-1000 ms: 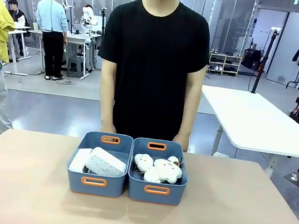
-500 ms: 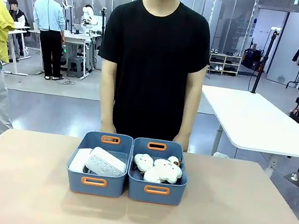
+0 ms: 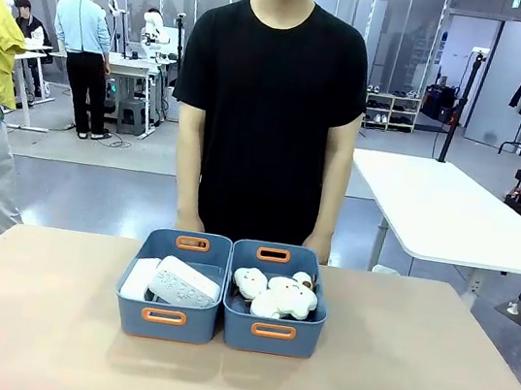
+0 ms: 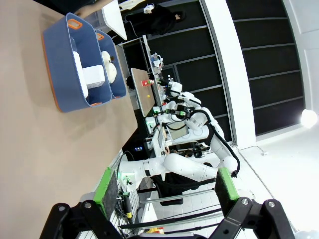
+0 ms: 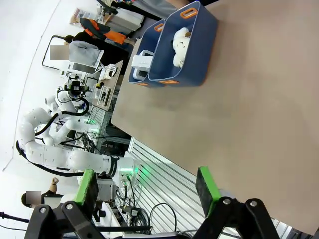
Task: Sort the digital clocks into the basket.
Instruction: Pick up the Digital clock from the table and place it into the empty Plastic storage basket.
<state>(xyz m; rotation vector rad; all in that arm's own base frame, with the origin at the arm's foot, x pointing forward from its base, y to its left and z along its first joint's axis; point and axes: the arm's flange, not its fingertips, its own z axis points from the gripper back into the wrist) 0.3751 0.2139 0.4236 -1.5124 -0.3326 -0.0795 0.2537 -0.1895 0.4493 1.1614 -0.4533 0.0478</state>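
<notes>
Digital clocks [image 3: 175, 281] in left basket [image 3: 165, 317], plush toys [image 3: 274, 293] in right bin [image 3: 272, 332]

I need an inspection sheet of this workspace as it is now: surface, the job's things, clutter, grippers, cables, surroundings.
Surface: tan table, bare around the bins.
Job's things: two white digital clocks lie in the left blue basket, one leaning on the other.
Clutter: white plush toys in the right blue bin, touching the basket.
Grippers: left gripper open, holds nothing; right gripper open, holds nothing; both away from the bins.
Cables: nothing seen on the table.
Surroundings: person standing at the far edge; white table behind.
</notes>
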